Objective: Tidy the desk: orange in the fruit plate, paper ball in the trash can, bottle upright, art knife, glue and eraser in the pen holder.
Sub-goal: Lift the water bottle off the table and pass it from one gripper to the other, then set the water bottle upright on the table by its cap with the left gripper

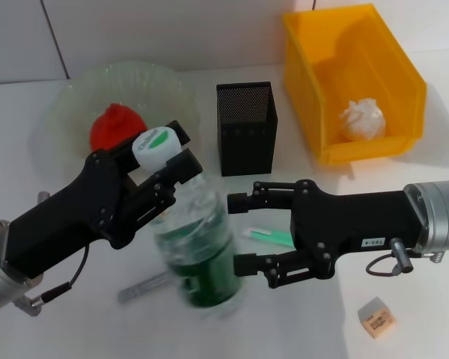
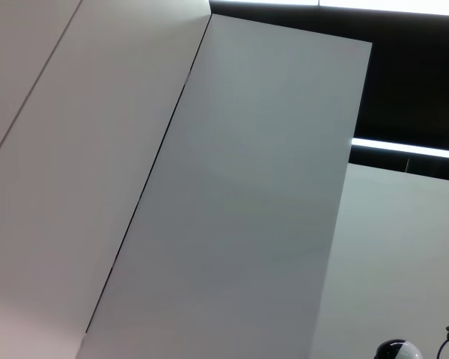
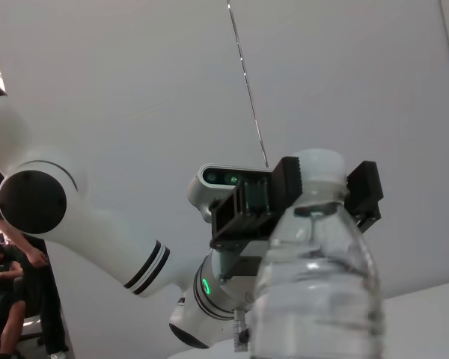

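So the left gripper (image 1: 163, 155) has its fingers clamped on the cap of the bottle (image 1: 198, 243), which hangs tilted above the desk (image 1: 299, 329), and the right gripper (image 1: 239, 233) sits just right of it, fingers spread apart beside the body.

Head looks down; right wrist faces up, sharing the bottle (image 1: 198, 239).

Clear plastic water bottle (image 3: 318, 284) upright and close, white cap (image 3: 319, 165) clamped between black fingers (image 3: 284, 188) of left gripper (image 3: 322, 191), white banded arm (image 3: 97, 232) trailing behind the claw
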Robot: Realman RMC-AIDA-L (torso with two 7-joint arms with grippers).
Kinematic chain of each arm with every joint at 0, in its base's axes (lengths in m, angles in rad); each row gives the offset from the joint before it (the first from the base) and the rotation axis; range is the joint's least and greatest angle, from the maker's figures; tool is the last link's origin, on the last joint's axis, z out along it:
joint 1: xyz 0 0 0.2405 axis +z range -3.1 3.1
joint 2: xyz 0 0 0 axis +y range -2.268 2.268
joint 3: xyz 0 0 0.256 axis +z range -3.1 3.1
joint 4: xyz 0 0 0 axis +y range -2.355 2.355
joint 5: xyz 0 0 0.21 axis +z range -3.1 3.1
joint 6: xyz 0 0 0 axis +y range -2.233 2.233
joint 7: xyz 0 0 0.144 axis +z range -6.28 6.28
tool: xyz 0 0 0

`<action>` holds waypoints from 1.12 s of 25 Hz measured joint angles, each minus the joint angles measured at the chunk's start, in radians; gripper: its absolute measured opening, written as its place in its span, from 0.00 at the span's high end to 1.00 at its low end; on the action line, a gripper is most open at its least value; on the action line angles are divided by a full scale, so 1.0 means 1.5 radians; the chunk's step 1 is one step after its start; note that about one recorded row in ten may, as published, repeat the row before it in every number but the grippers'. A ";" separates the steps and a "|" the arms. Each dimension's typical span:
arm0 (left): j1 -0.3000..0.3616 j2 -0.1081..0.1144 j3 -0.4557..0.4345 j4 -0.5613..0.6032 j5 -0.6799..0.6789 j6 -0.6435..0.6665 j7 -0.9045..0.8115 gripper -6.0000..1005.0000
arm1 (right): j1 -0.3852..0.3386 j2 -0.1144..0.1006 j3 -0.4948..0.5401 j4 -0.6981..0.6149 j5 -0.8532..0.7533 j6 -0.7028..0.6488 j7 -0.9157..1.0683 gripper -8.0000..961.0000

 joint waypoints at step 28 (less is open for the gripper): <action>0.008 0.009 -0.068 0.021 -0.003 -0.185 0.209 0.55 | -0.189 -0.011 0.107 -0.113 0.000 -0.030 0.000 0.14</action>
